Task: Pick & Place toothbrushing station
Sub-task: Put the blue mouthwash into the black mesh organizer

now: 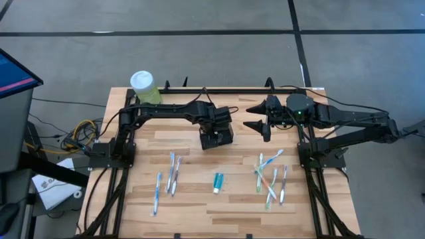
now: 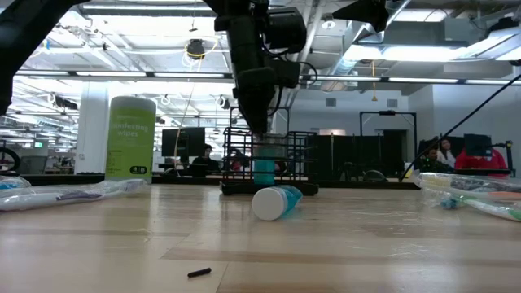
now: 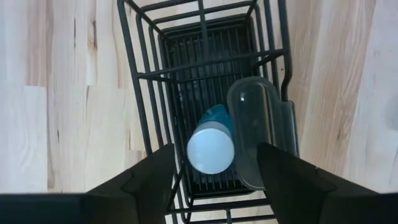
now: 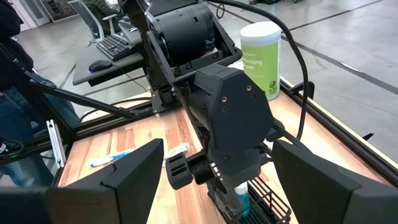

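Wooden table (image 1: 199, 199) has the toothbrushing station (image 1: 218, 138) sitting mid-far, with a tube (image 3: 211, 144) standing inside. Left gripper (image 3: 214, 163) hovers right over it, fingers spread, gripping nothing. Right gripper (image 1: 257, 117) waits alongside, released too. Probably early going; toothbrushes (image 1: 271, 178) look unplaced.

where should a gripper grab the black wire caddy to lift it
From straight above, on a top rim wire of the caddy: it stands upright and open-topped, and its thin bars suit narrow fingers. The left gripper already hangs over it; avoid the teal tube and clear case inside.
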Robot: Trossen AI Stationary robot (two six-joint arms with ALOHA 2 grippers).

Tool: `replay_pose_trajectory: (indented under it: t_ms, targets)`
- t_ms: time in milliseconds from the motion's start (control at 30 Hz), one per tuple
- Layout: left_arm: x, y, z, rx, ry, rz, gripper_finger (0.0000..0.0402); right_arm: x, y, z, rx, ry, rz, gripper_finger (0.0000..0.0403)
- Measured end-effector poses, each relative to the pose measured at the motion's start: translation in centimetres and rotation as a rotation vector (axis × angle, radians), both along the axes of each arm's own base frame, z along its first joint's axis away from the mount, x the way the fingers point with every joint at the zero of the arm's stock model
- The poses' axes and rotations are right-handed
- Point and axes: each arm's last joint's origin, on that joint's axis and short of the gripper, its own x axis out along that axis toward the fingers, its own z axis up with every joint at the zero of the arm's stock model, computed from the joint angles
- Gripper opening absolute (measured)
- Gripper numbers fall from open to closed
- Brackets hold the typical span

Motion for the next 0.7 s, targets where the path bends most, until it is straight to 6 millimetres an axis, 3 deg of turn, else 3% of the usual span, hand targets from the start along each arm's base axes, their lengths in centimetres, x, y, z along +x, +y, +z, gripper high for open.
replay_pose_trajectory:
  t_ms: [233, 700]
  targets:
    - [-0.1, 0.0, 0.7, 0.012, -0.028, 0.007, 0.025, 0.0, 0.0, 0.0, 0.0, 0.0, 0.0, 0.0292]
    - [-1.3, 0.0, 4.2, 0.005, -0.139, 0.091, 0.0251, 0.0, 0.0, 0.0, 0.0, 0.0, 0.0, 0.0292]
